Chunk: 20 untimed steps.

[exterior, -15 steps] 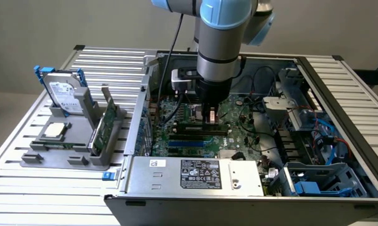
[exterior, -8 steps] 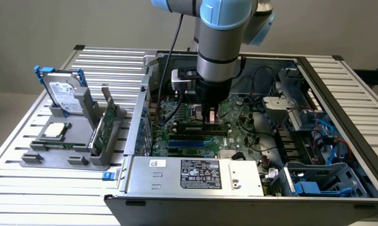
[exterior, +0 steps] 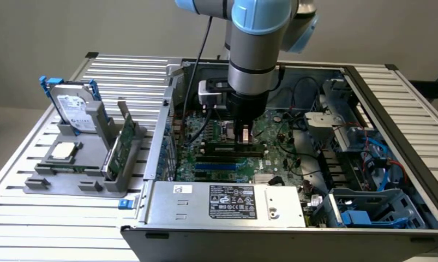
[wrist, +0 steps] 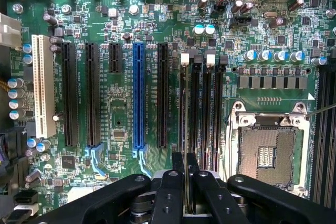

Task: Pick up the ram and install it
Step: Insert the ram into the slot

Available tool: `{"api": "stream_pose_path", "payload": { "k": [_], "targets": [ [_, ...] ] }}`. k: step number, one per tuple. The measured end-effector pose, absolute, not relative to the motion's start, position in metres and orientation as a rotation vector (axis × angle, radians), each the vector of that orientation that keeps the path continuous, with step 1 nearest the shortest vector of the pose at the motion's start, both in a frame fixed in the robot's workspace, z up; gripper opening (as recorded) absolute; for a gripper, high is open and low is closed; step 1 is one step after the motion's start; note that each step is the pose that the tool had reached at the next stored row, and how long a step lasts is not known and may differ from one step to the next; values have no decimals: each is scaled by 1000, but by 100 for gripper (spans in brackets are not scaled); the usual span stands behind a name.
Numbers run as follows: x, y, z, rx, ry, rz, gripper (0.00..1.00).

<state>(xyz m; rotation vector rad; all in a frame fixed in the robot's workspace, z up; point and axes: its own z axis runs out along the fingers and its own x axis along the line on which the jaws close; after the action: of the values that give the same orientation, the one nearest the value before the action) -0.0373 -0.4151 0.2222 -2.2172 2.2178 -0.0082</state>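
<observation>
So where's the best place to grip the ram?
Grip the ram by its top long edge, coming straight down from above, fingers on the two flat faces. It is thin and stands on edge in line with the slots, as the gripper has it.

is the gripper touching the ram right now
Touching: in the wrist view the gripper has its fingers pressed on both sides of the ram, seen edge-on.

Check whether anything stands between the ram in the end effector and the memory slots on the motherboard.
Nothing visible does. The end effector is shut on the ram, held edge-on over the memory slots beside the CPU socket. The slots look bare: no cable or card crosses them.
</observation>
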Motion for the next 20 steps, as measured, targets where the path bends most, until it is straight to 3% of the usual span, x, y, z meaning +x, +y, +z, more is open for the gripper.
{"api": "stream_pose_path", "payload": {
  "k": [17,19,20],
  "targets": [
    [-38,-415,222,-2214,2221,-8,14],
    [-38,-415,222,-2215,2221,-9,15],
    [-38,-415,222,-2214,2221,-9,21]
  ]
}}
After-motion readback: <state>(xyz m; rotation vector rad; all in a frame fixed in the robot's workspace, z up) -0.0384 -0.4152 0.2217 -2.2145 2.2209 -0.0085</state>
